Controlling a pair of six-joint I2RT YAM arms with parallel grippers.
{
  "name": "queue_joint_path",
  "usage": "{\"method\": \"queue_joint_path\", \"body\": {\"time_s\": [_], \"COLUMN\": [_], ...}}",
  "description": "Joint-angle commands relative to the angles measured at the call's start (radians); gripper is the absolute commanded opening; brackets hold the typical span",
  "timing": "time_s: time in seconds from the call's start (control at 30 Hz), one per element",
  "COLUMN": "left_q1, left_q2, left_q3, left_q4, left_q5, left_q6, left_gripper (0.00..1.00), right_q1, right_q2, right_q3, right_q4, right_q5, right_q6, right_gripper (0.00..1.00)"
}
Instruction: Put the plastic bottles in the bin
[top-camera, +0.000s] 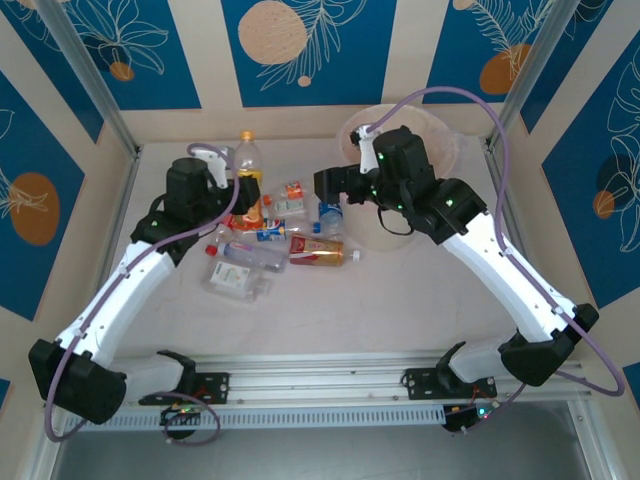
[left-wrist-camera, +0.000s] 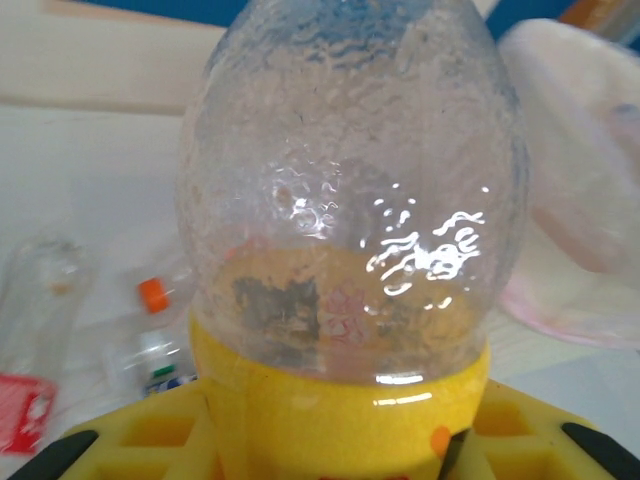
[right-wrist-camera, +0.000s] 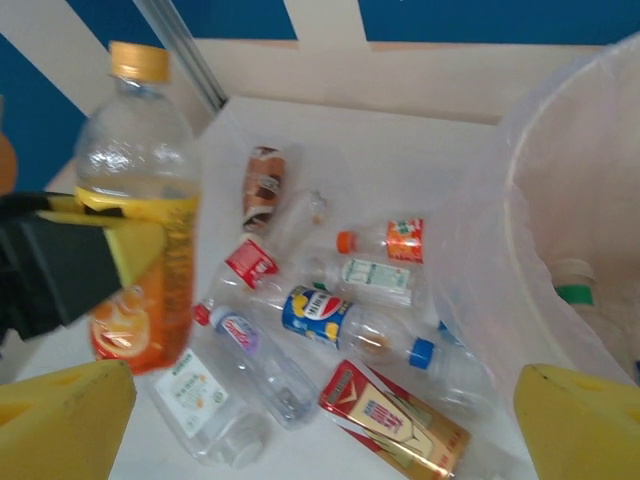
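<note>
Orange-label bottle (top-camera: 248, 158) clamped upright in left pincer (top-camera: 247, 190); right pincer (top-camera: 329, 186) agape beside bin (top-camera: 447, 133) rim.

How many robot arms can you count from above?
2: the left arm on the left, holding the orange bottle; the right arm on the right, by the bin.
</note>
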Motion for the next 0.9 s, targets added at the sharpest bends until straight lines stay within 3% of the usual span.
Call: {"method": "queue_joint_path", "body": {"time_s": [0.0, 0.4, 0.57, 0.67, 0.87], "left_q1": [-0.056, -0.190, -0.207, -0.212, -0.214], "left_q2": [0.022, 0.075, 0.071, 0.074, 0.088], "left_q3": [0.053, 0.091, 0.086, 0.095, 0.110], "left_q4": [0.123, 0.204, 0.230, 0.226, 0.232], "left_q5": [0.091, 0.245, 0.281, 0.283, 0.269], "left_q6": [0.088, 0.236, 0.247, 0.250, 0.234], "left_gripper": [0.35, 0.35, 0.35, 0.35, 0.35], "right_q1": [-0.028, -0.077, -0.084, -0.087, -0.089], "right_q2": [-0.016, 0.102, 0.161, 0.194, 0.212], "right_q3": [0.043, 0.182, 0.236, 0.263, 0.260], "right_q4": [0.053, 0.125, 0.114, 0.102, 0.115], "right_q5": [-0.142, -0.308, -0.295, -0.300, -0.320], "right_q6": [0.032, 0.062, 0.079, 0.082, 0.086], "right_gripper": [0.95, 0.92, 0.89, 0.82, 0.58]}}
